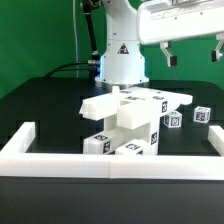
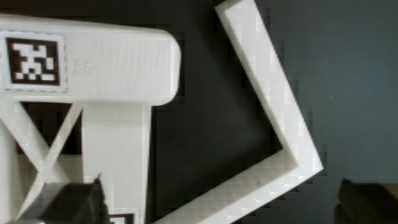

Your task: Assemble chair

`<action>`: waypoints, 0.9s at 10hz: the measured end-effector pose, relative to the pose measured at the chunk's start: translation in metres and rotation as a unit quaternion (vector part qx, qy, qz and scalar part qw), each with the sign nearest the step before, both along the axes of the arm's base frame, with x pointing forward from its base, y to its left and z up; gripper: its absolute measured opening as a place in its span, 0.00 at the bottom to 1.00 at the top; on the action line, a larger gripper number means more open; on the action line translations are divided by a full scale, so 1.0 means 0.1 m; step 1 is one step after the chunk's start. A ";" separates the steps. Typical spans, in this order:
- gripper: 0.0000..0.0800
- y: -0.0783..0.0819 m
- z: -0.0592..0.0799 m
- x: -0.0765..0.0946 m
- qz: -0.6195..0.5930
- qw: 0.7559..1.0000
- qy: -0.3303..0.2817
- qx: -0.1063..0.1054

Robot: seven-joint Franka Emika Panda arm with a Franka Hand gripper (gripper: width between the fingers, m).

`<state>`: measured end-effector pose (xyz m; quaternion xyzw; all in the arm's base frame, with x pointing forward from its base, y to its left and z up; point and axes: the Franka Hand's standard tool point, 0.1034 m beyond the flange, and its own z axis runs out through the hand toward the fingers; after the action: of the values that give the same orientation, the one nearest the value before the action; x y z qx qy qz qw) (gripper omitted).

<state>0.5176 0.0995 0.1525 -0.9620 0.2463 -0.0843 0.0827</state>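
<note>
End effector (image 1: pixel 192 52): exterior view, high at the exterior view's right, white body with two dark fingers hanging well apart; released, nothing between the jaws, clear of every part. Chair (image 1: pixel 130 122): white blocky parts joined into a partly built chair mid-table, below the end effector and toward the exterior view's left of it; a long flat slab (image 1: pixel 140 101) lies across the top of the chair, and square posts and tagged blocks are under and in front of it. Two small tagged pieces (image 1: pixel 173 120) (image 1: pixel 202 114): on the table just at the exterior view's right of the chair, apart from each other. Table (image 1: pixel 50 110): black surface. White rail (image 1: pixel 110 166): borders the table along the front and both sides. Robot base (image 1: pixel 120 55): white, upright behind the chair. Backdrop (image 1: pixel 40 30): green. Wrist view: dark fingertips (image 2: pixel 71 200) at one edge of the frame, spread wide, gripping nothing. Chair frame piece (image 2: pixel 98 80): large, white, rounded corner, bearing a black-and-white square tag (image 2: pixel 32 58), with diagonal braces running from it toward the fingers; contact with the fingers cannot be told. Thin white bar (image 2: pixel 267 100): bent at a corner, lying on the dark surface beside the frame piece; whether it is the rail cannot be told.
</note>
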 end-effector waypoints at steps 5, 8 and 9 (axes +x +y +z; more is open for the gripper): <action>0.81 0.36 -0.37 -0.54 -0.018 1.000 0.011 0.002; 0.81 0.34 -0.36 -0.53 -0.020 1.000 0.010 0.003; 0.81 0.34 -0.36 -0.53 -0.020 1.000 0.010 0.003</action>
<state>0.4647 0.1340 0.1163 -0.9574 0.2665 -0.0755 0.0812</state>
